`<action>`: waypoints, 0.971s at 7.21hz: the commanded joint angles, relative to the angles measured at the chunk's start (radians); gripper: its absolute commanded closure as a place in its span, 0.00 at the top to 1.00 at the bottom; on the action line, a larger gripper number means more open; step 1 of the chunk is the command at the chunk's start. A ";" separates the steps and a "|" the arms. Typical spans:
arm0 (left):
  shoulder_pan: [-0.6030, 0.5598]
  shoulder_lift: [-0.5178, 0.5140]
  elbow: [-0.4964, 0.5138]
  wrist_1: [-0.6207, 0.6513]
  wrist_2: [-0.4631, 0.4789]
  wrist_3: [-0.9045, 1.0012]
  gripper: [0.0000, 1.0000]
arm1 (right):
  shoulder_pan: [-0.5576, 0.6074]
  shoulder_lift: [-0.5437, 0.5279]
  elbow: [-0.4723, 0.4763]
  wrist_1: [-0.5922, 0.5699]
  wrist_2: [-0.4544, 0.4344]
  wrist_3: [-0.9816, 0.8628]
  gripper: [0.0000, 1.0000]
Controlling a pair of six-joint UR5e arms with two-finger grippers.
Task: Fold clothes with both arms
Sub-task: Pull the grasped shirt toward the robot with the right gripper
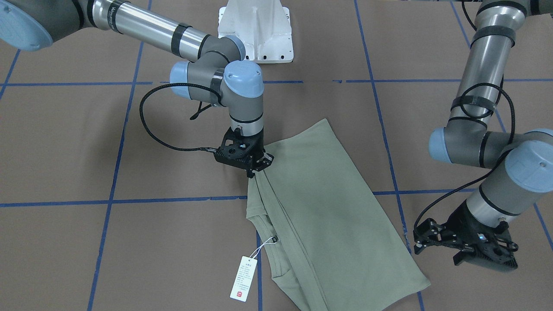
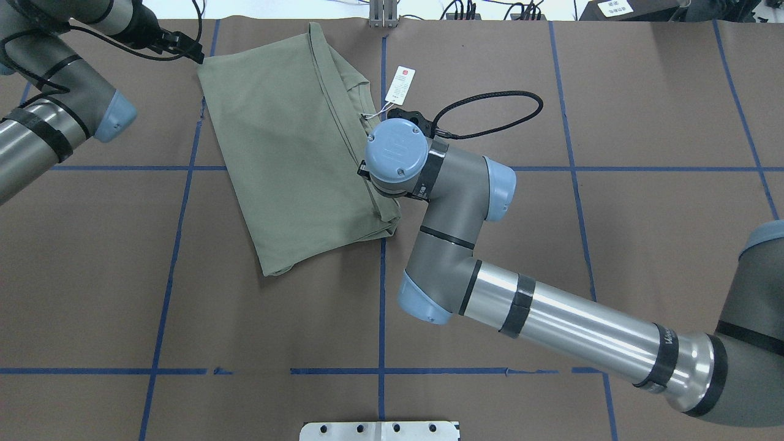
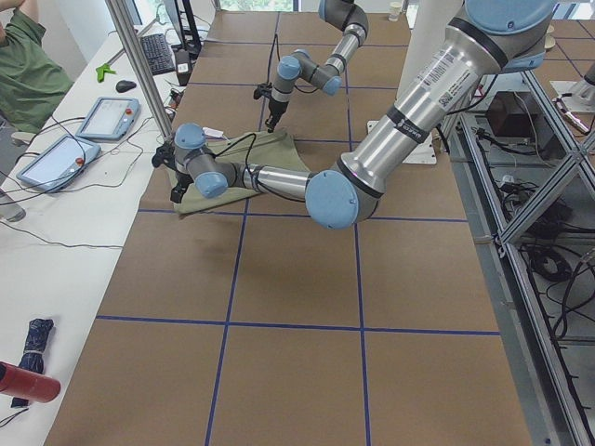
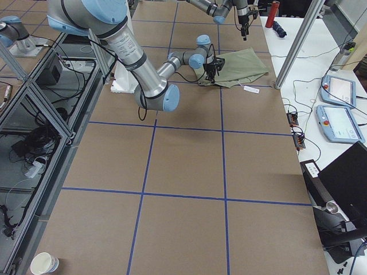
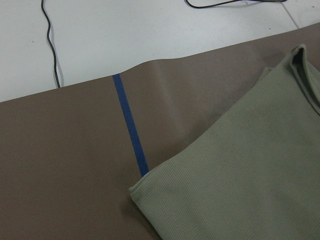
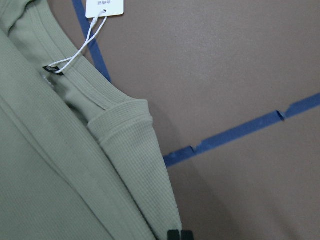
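The sage-green shirt (image 1: 328, 207) lies folded lengthwise on the brown table, its neckline and sleeve edge along one side. It also shows in the overhead view (image 2: 282, 153). Its white-and-red hang tag (image 1: 244, 278) lies on the table beside the neckline. My right gripper (image 1: 259, 167) points down at the shirt's folded edge, and in the right wrist view its fingertips (image 6: 179, 235) are pinched together on the fabric. My left gripper (image 1: 418, 242) is open and empty, just off the shirt's far corner (image 5: 145, 187), not touching it.
The white pedestal base (image 1: 255, 30) stands at the robot's side of the table. Blue tape lines (image 1: 116, 201) cross the brown surface. The table's far edge (image 5: 150, 62) lies close behind the shirt. A side bench with tablets (image 3: 102, 116) runs beyond it.
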 commanded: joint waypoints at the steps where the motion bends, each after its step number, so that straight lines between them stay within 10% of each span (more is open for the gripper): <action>1: 0.000 0.000 0.000 0.000 0.000 0.000 1.00 | -0.070 -0.146 0.327 -0.188 -0.006 0.012 0.00; 3: 0.000 0.000 0.000 0.000 0.000 0.000 1.00 | -0.194 -0.275 0.547 -0.297 -0.100 0.059 0.00; 6: 0.000 0.000 -0.002 0.000 -0.002 0.000 1.00 | -0.322 -0.317 0.610 -0.384 -0.211 0.124 0.00; 7: 0.000 0.000 -0.002 0.000 -0.002 0.000 1.00 | -0.327 -0.331 0.605 -0.384 -0.213 0.109 0.82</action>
